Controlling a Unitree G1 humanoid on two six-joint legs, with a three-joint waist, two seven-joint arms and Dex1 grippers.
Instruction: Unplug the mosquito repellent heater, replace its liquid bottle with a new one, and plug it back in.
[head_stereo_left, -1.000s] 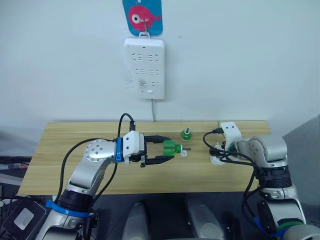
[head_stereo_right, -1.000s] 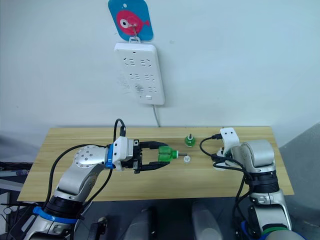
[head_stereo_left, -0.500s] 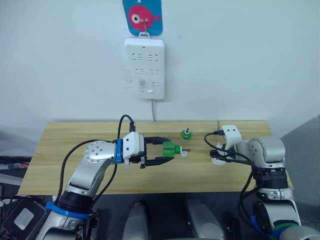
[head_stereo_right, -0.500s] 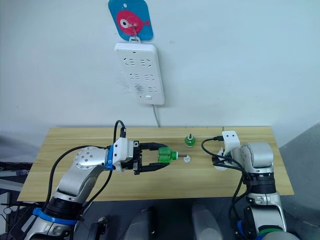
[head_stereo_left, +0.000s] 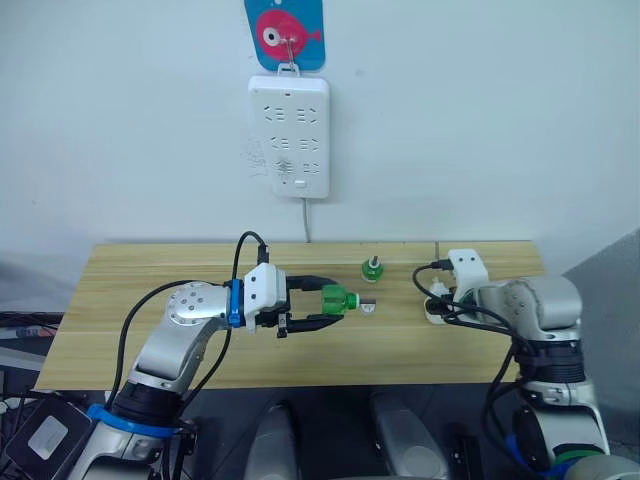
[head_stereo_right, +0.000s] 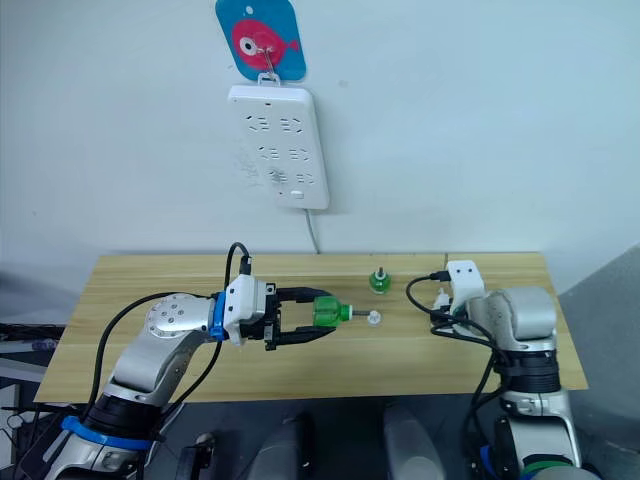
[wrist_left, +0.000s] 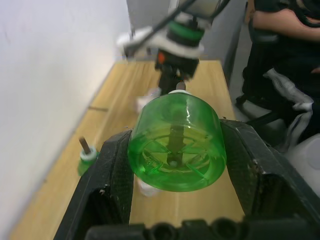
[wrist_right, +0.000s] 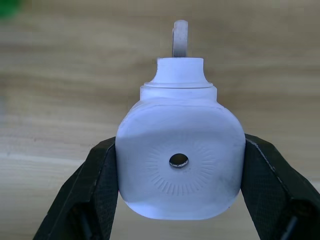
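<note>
My left gripper (head_stereo_left: 329, 303) is shut on the new one (head_stereo_left: 338, 297), a translucent green bottle held sideways above the table with its neck toward the right arm. From behind, the bottle's base (wrist_left: 175, 145) sits between both fingers. A small white cap (head_stereo_left: 368, 308) lies on the table just under the neck. Its liquid bottle (head_stereo_left: 372, 267), green with a white neck and dark wick, stands upright further back. My right gripper (head_stereo_left: 438, 304) is shut on the white mosquito repellent heater (wrist_right: 180, 160), held low over the table (head_stereo_left: 150, 300) at the right.
A white power strip (head_stereo_left: 289, 137) hangs on the wall above the table's middle, under a blue card with a red fish (head_stereo_left: 285, 33); its cord drops behind the table. A seated person (wrist_left: 285, 30) shows beyond the table's right end.
The right arm has shifted slightly to the right with the heater. The left gripper and its bottle have drawn back a little to the left.
</note>
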